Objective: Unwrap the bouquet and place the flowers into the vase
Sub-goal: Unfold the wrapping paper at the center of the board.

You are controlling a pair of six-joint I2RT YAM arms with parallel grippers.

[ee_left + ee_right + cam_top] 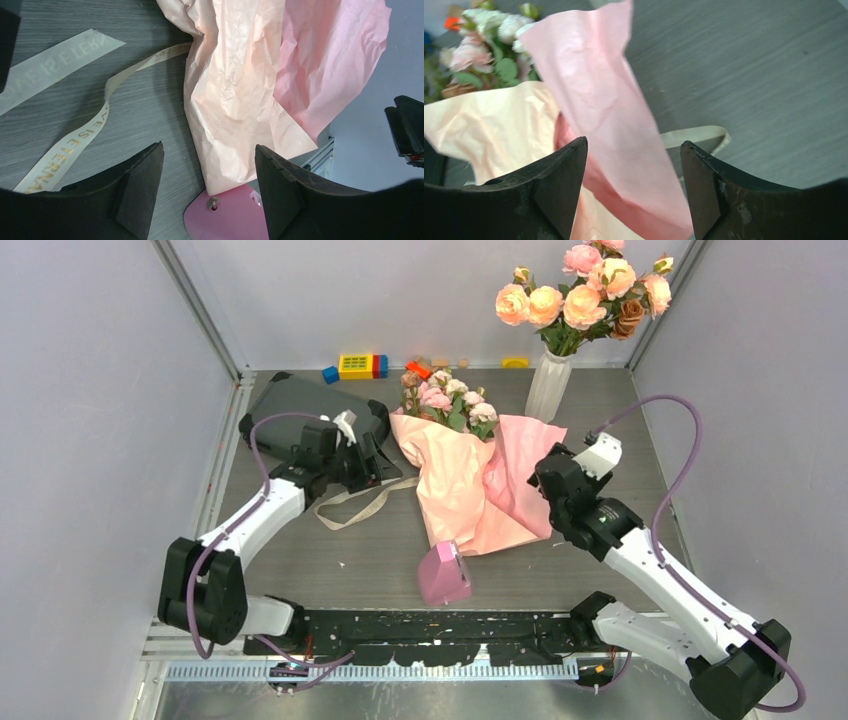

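Bouquet (pixel 470 480) lies at the middle of the surface (pixel 330 560), its pink paper spread loose. The flowers (pixel 450 400) protrude from its far end. A beige ribbon (pixel 350 508) lies untied on the surface to its left.

The vase (pixel 549 385) stands upright at the far right, just beyond the paper, and holds a peach rose cluster (pixel 585 290).

Left claw (pixel 209 155) hangs partly open at the paper's left edge and grips nothing. Right claw (pixel 634 145) is wide open, with nothing between its fingers. A pink wedge (pixel 444 575) sits at the paper's near tip.
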